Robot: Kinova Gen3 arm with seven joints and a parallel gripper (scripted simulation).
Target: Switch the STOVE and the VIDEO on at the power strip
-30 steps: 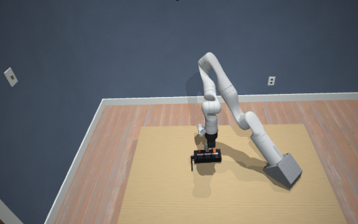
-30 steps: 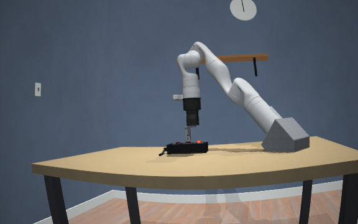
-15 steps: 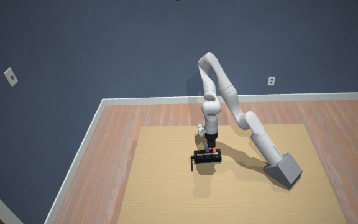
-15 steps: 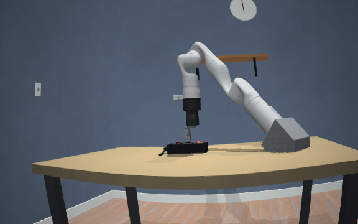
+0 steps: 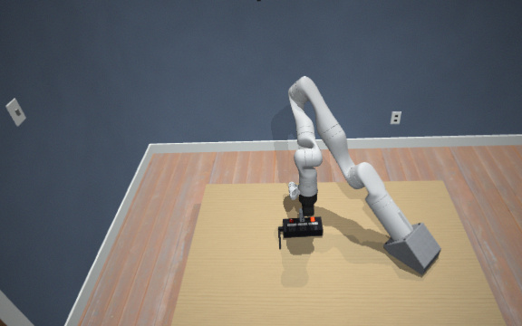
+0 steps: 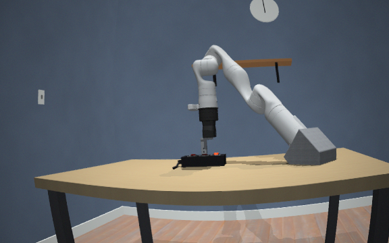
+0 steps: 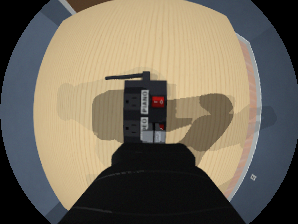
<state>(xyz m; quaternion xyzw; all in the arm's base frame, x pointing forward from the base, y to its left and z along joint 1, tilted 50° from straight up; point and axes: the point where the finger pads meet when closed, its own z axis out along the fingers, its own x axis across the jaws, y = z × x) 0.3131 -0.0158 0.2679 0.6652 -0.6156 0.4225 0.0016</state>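
Observation:
The black power strip (image 5: 303, 234) (image 6: 203, 162) (image 7: 131, 90) lies flat on the table, switches up. The PIANO switch (image 5: 291, 221) (image 7: 158, 102), at the cable end, is dark red and unlit. The VIDEO switch (image 7: 162, 127) is in the middle, mostly covered by the fingers; the visible bit is dark red, and its position cannot be told. The switch at the far end (image 5: 313, 219) (image 6: 216, 154) glows orange-red; it is hidden in the wrist view and its label is unreadable. My gripper (image 5: 302, 220) (image 6: 204, 154) (image 7: 153, 129) is shut and empty, pointing down, fingertips at the VIDEO switch.
The strip's short black cable (image 5: 280, 240) (image 6: 175, 167) (image 7: 122, 77) sticks out at the end beside PIANO. The arm's grey base (image 5: 412, 249) (image 6: 310, 146) stands on the table (image 5: 356, 290) (image 6: 113, 179) to the right in the top and exterior views. A wall shelf (image 6: 265, 63) is behind the arm.

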